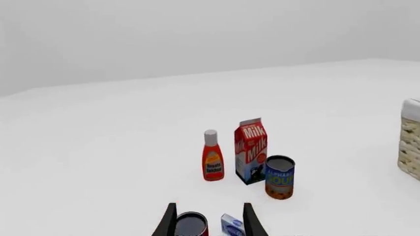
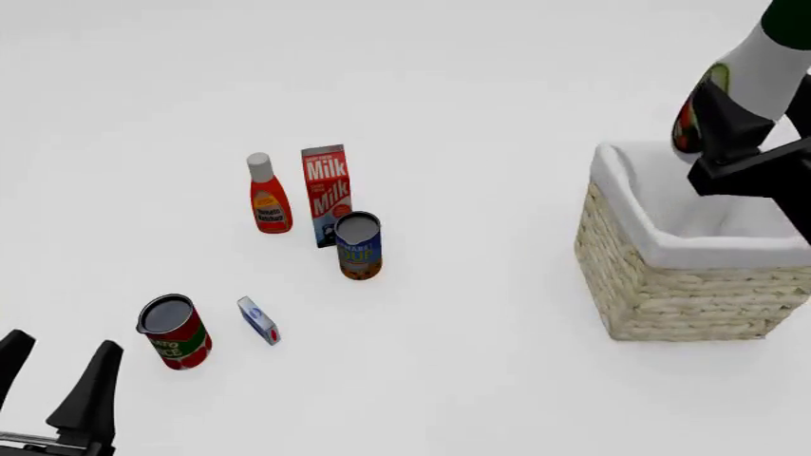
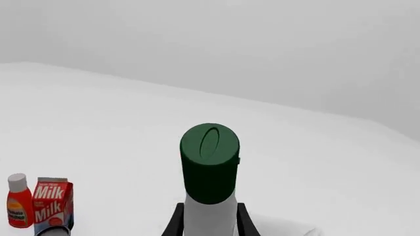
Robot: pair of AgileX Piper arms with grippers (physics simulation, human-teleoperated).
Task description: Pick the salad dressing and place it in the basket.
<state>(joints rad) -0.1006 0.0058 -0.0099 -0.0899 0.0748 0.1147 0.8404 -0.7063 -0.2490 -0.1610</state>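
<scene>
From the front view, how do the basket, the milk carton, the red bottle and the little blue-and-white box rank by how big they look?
1. The basket, by far the largest.
2. The milk carton.
3. The red bottle, slightly shorter and slimmer than the carton beside it.
4. The small blue-and-white box, the smallest even though it sits nearer the camera.

A plain matte white tabletop (image 2: 507, 85) fills the front view edge to edge, evenly lit, with only faint soft shadows. In both wrist views, beyond the pincers, a featureless pale grey backdrop (image 3: 262, 44) rises behind the table's far edge.
</scene>
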